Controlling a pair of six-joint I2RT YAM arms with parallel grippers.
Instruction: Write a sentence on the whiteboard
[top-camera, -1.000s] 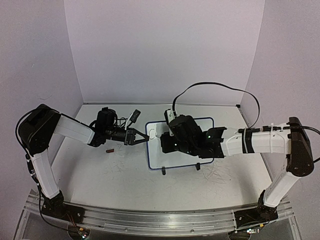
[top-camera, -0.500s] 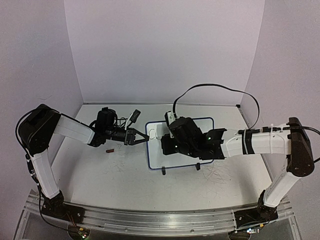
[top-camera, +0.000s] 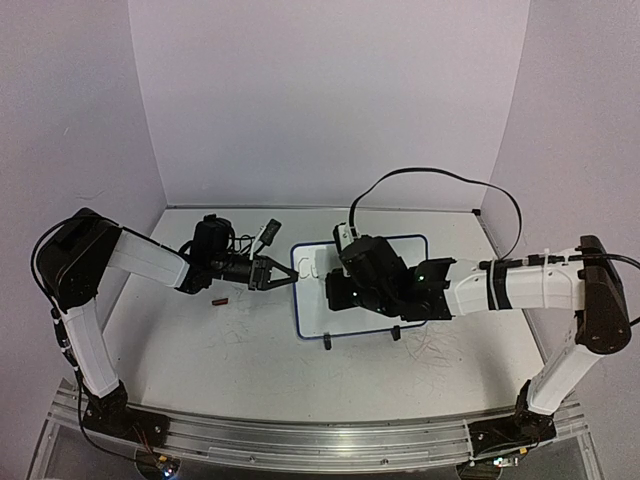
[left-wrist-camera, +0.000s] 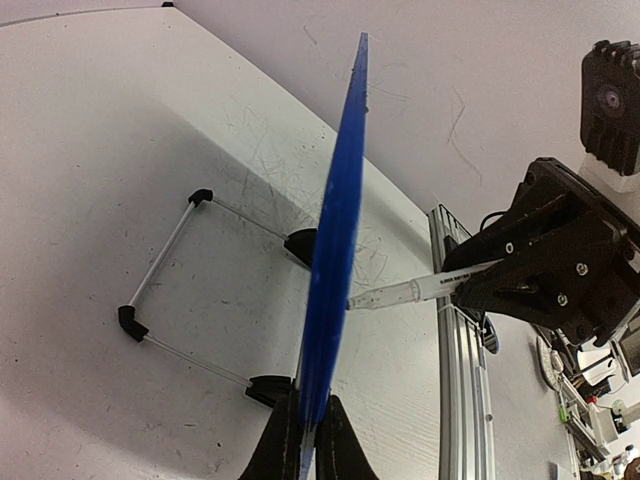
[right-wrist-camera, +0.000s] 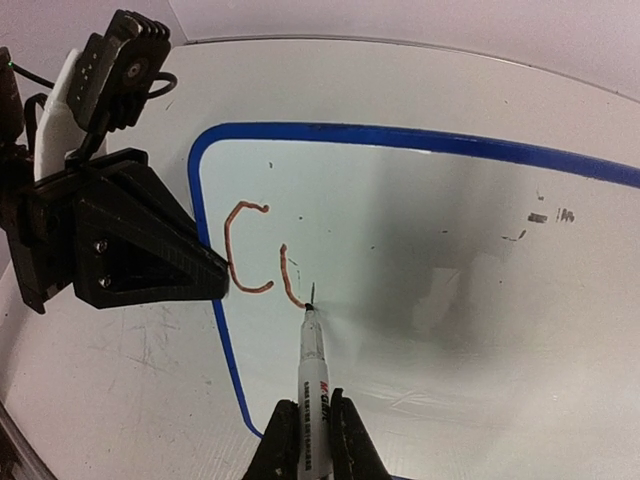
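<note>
Whiteboard (right-wrist-camera: 430, 230) propped on its feet (top-camera: 327, 343) on the table (top-camera: 200, 350), two red strokes (right-wrist-camera: 240, 250) written. Looks light, stiff, prone to skid under pen pressure: brace by the frame (right-wrist-camera: 400, 137). Left tool (left-wrist-camera: 308, 445) pinches that frame; right tool (right-wrist-camera: 312, 432) pinches marker (right-wrist-camera: 312, 365), tip on board.

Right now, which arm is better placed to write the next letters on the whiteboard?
Right. The right claw is shut on the marker, its tip at the unfinished second letter on the whiteboard. The left claw is clamped on the whiteboard's blue edge and holds no pen.
</note>
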